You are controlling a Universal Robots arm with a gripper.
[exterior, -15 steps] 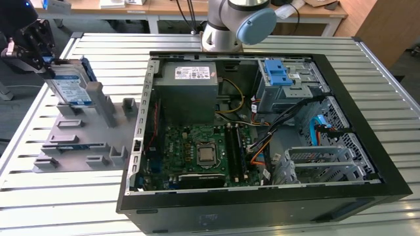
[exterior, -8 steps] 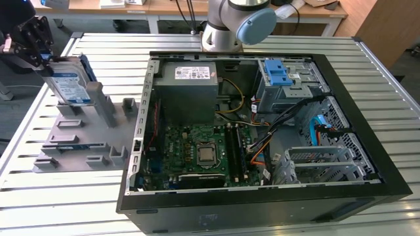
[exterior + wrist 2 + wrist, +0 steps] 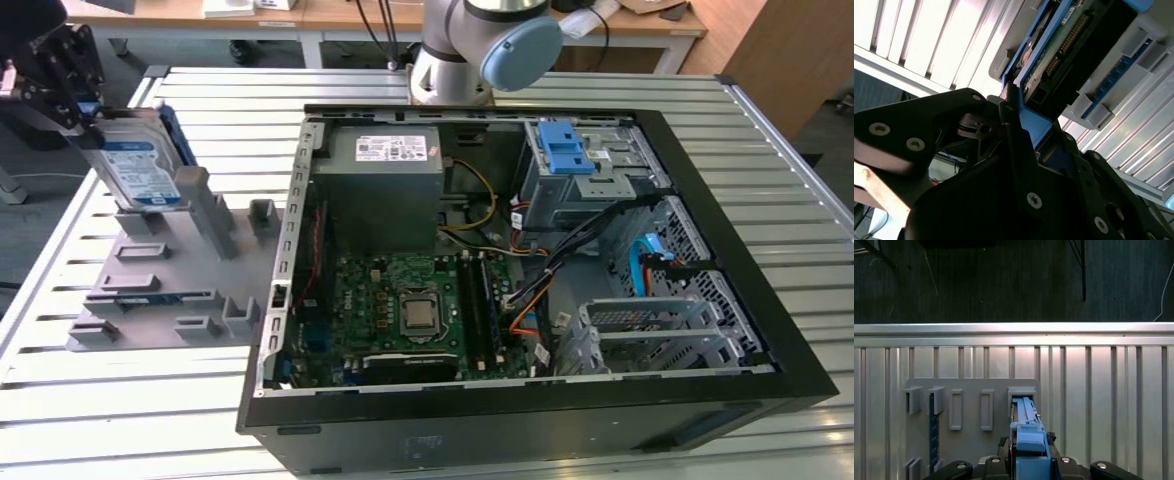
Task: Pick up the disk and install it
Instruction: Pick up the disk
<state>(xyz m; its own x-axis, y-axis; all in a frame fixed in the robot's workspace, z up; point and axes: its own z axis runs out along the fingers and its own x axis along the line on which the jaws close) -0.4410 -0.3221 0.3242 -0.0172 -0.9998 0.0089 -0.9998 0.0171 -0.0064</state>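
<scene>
Exterior view: black gripper by the edge of the slatted metal table on the exterior view's left. It sits atop the flat silver rectangular disk (white-and-blue label, blue rails). The disk is upright in an end slot of the grey plastic rack. Beside it, an open black computer case. It holds a grey drive cage with a blue latch in one corner; cannot tell if the bay is free.

Second wrist view: black fingers pinch the disk's blue rail.

First wrist view: disk edge centred over its slot; a dark blue strip fills another slot.

Judgement: draw straight along the slot, untilted, so the rails don't bind.
</scene>
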